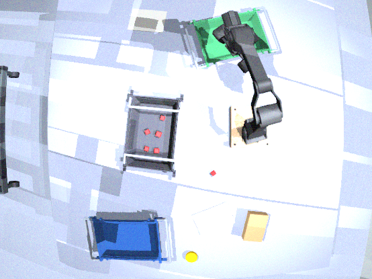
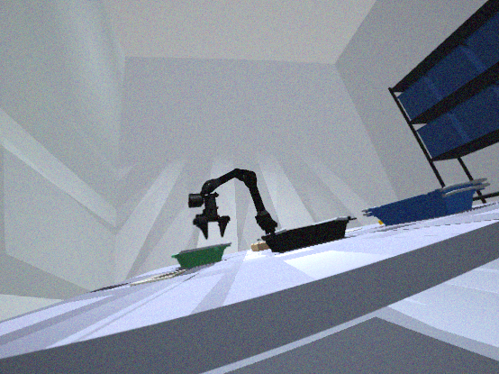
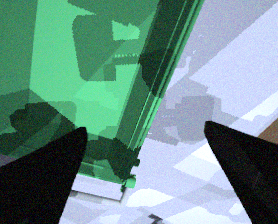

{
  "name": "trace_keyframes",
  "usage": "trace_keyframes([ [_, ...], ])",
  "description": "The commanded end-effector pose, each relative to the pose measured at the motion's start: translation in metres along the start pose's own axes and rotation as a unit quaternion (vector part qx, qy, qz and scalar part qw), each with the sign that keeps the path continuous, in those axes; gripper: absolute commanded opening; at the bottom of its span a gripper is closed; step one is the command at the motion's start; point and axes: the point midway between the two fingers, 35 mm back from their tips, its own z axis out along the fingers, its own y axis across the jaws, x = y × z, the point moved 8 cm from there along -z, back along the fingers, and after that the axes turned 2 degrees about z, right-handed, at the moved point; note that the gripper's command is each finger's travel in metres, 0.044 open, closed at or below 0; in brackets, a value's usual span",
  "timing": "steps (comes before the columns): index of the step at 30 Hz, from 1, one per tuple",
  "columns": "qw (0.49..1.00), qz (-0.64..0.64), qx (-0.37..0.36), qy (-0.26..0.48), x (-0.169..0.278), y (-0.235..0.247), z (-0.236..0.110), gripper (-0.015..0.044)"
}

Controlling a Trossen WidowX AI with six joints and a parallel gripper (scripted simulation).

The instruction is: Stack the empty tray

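The loaded dark grey tray (image 1: 128, 132) (image 2: 306, 235) stands mid-table with several red blocks (image 1: 158, 134) inside. Both its wire bars, the far bar (image 1: 152, 108) and the near bar (image 1: 149, 158), lie across its top. An empty green tray (image 1: 208, 48) (image 2: 200, 255) (image 3: 60, 75) lies at the back, its own bars swung out over its ends. My gripper (image 2: 212, 231) (image 3: 146, 129) is open and empty. It hangs well above the green tray, its fingers straddling one long rim. In the top view the arm covers it.
An empty blue tray (image 1: 127, 236) (image 2: 414, 208) lies at the front left. A loose red block (image 1: 212, 173), a yellow disc (image 1: 191, 256) and a tan box (image 1: 255, 226) lie on the table. A shelf rack (image 2: 450, 109) stands beyond the blue tray.
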Motion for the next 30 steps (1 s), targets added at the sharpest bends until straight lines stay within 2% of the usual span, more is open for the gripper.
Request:
trace_keyframes([
  [1,0.982,0.188,0.001,0.001,-0.025,-0.022,0.004,0.044],
  [13,0.982,0.188,0.001,0.001,-0.025,-0.021,0.009,0.044],
  [30,0.982,0.188,0.001,0.001,-0.024,-0.021,0.084,0.044],
])
